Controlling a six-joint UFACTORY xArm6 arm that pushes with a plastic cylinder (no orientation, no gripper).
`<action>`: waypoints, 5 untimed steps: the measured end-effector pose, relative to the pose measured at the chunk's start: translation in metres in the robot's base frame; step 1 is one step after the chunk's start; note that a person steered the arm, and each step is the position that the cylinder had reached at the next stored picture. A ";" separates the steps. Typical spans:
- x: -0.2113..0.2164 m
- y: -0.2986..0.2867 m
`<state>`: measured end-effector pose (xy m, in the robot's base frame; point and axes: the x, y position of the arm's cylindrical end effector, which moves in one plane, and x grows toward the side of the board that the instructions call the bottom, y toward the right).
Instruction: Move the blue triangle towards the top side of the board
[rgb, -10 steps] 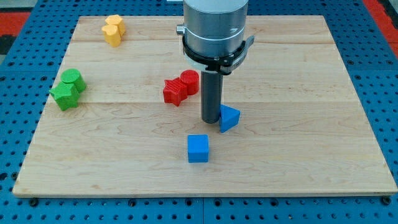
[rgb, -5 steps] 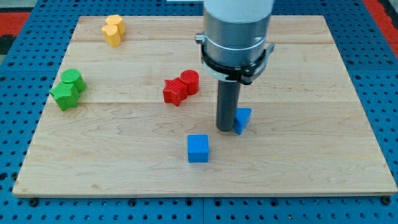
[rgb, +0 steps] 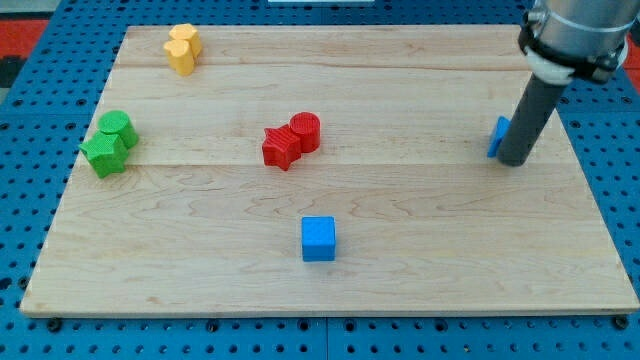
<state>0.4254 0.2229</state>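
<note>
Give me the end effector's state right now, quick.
No gripper, only a rod: my tip rests on the board near the view's right edge, against the blue triangle, which it mostly hides. Holding nothing.

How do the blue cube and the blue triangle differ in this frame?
The blue cube sits in full view near the board's bottom middle, with nothing touching it; the blue triangle is near the view's right edge, mostly hidden behind my tip. The cube's square faces are plain; only a sliver of the triangle shows. Both are the same blue.
</note>
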 end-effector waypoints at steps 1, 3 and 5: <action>-0.048 0.009; -0.122 -0.032; -0.160 -0.030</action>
